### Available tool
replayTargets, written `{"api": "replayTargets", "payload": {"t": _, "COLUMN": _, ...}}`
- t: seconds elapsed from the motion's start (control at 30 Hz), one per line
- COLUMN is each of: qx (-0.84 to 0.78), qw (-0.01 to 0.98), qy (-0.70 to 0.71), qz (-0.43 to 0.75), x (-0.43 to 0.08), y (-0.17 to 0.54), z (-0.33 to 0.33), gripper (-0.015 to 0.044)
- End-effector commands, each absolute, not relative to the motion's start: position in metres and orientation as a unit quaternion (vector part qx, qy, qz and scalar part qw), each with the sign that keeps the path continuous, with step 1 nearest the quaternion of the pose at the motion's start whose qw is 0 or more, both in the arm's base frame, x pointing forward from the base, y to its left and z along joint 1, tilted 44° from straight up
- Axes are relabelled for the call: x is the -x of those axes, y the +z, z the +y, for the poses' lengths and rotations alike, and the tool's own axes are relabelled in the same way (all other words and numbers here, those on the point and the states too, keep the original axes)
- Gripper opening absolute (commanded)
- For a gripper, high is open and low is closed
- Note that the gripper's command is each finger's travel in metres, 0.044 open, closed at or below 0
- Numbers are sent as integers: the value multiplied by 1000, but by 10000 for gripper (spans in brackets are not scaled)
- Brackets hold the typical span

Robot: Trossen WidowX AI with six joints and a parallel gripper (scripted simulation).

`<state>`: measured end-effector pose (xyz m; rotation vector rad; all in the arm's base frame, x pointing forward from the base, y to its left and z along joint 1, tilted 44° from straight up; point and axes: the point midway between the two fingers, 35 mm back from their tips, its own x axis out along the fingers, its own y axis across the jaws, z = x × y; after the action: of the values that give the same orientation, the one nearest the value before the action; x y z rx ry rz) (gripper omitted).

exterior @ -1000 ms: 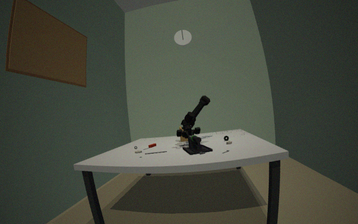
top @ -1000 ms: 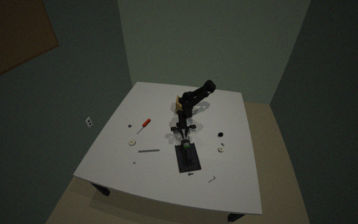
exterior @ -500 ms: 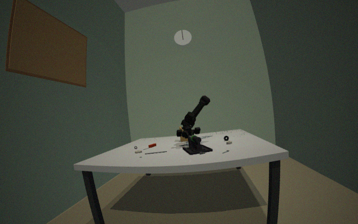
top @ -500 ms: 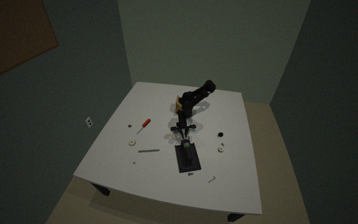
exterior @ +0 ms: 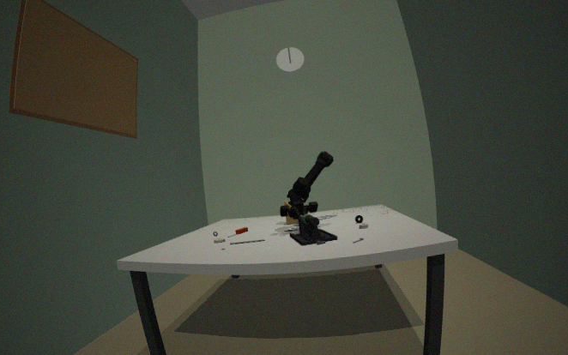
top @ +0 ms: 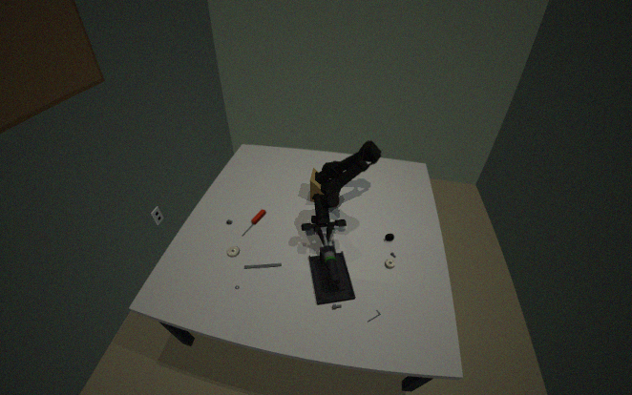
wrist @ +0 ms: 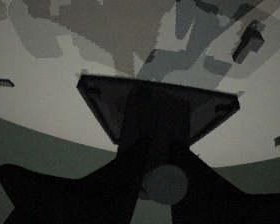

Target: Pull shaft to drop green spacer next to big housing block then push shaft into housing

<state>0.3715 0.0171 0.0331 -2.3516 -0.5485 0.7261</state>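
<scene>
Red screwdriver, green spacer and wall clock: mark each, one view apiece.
Red screwdriver (top: 259, 217): top view, on its handle.
Green spacer (top: 329, 258): top view, on its visible band.
Wall clock (exterior: 295, 62): exterior view, on its face.

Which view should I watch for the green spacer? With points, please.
Top: the green spacer (top: 329, 257) (exterior: 305, 219) shows as a bright band there. Exterior gives only a dim green edge beside the dark housing (top: 334, 273) (exterior: 311, 220); wrist shows no green.
</scene>
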Motion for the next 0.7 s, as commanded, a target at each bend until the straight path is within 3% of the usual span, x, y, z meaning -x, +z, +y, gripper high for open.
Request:
{"api": "replayTargets", "payload": {"t": 0.0, "qx": 888, "qw": 304, "qy": 274, "qz": -209, "x": -371, "y": 33, "z": 17, "gripper": 0}}
{"api": "replayTargets", "payload": {"t": 0.67, "qx": 888, "qw": 304, "qy": 274, "qz": -209, "x": -369, "y": 33, "z": 17, "gripper": 0}}
